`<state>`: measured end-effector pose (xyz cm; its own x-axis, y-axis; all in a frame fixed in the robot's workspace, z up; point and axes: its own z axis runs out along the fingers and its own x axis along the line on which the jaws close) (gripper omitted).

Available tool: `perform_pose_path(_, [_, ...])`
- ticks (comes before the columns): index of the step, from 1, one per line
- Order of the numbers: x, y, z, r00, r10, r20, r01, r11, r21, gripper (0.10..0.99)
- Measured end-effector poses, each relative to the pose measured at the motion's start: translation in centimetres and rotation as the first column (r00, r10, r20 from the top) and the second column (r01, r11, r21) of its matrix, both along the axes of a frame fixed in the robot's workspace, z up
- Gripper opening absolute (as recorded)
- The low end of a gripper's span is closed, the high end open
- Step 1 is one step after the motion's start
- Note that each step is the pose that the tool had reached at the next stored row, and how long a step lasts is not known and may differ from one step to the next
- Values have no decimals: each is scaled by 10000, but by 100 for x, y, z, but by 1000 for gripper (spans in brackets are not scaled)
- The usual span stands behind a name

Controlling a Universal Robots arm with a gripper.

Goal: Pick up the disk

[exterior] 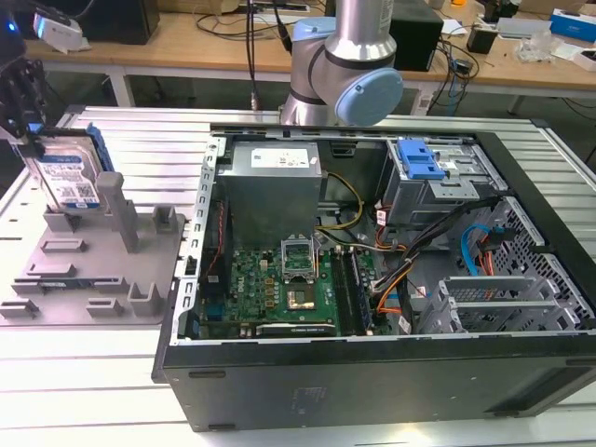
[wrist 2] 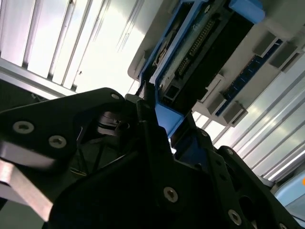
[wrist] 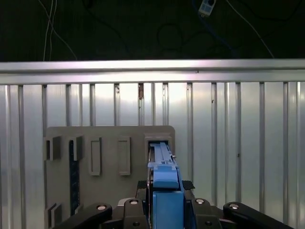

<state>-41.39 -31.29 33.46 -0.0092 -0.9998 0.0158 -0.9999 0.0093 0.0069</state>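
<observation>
We find the gripper point(exterior: 26, 130) at about ten o'clock in the exterior view, sitting right on top of the disk point(exterior: 67, 177), which stands on edge in the grey fixture point(exterior: 88, 270) on the ribbed table point(exterior: 56, 391). In the first wrist view the disk's blue frame point(wrist: 164, 183) runs straight between the black fingers point(wrist: 195, 210), and the fingers look closed against it from both sides. The second wrist view agrees, though shadow hides the contact itself, so we call it a grip with some caution. The drive's lower edge appears seated in its slot at the fixture's far corner, so we judge the grasp made and the lift not yet done. The open computer case point(exterior: 372, 279) lies well apart at three o'clock. We reckon the lift wants a straight pull along the slot, no tilt, so the frame doesn't bind.
</observation>
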Motion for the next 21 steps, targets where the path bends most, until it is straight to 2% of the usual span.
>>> perform_pose_path(5, [0,0,265,10000,1,1,-1,10000,0,365])
perform_pose_path(8, [0,0,496,10000,1,0,-1,10000,0,365])
perform_pose_path(12, [0,0,690,10000,0,0,0,10000,0,365])
perform_pose_path(13, [0,0,761,10000,1,1,-1,10000,0,365])
perform_pose_path(17, [0,-1,954,10000,1,1,-1,10000,0,365])
perform_pose_path(21, [0,-1,1178,10000,0,1,0,10000,1,365])
